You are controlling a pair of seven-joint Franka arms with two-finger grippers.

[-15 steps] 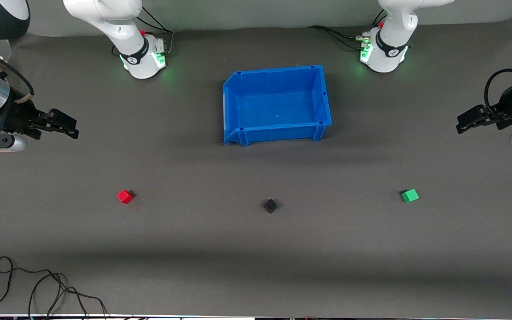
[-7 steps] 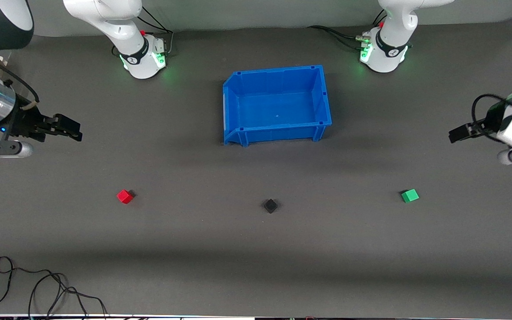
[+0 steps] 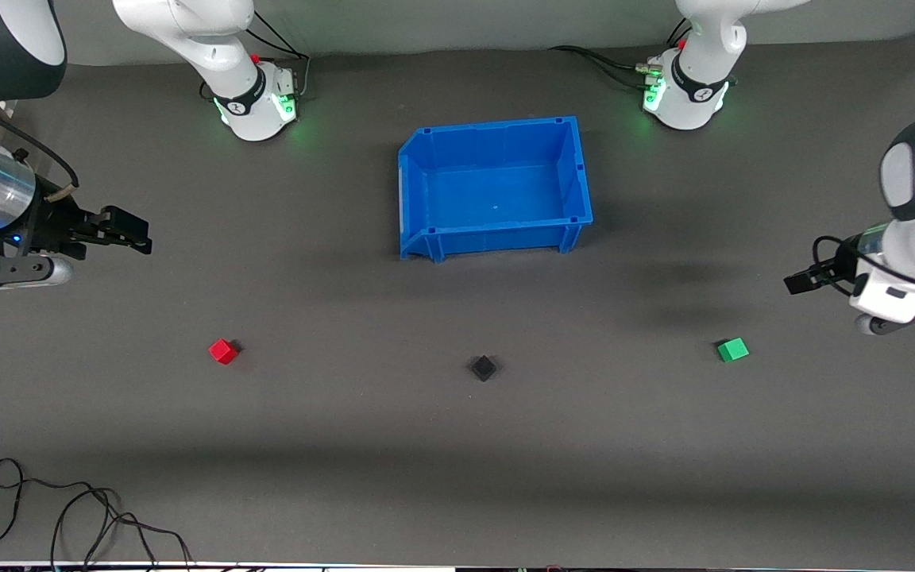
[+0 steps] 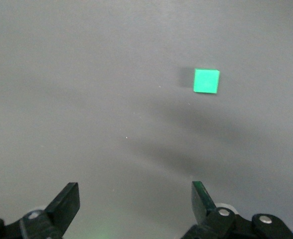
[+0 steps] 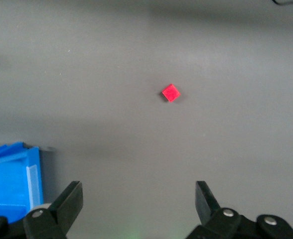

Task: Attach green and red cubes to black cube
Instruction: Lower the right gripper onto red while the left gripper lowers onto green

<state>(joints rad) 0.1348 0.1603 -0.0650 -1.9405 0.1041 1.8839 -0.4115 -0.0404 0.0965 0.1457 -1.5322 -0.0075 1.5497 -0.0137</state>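
Three cubes, unjoined, well apart along the mat: red cube [image 3: 223, 351], black cube [image 3: 484, 368] midway, green cube [image 3: 733, 349]. Nothing attached. Left gripper [image 4: 135, 205] and right gripper [image 5: 139, 203] wide, seemingly empty, near end edges.

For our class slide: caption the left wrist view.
Open left gripper above the grey mat, green cube ahead.

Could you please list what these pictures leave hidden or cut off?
- Black cube: only a sliver shows at the right wrist view's edge.
- Left gripper: in the front view, partly covered by its own wrist.
- Blue bin: cut off by the right wrist view's edge.
- Cable: runs off the front view's bottom edge.
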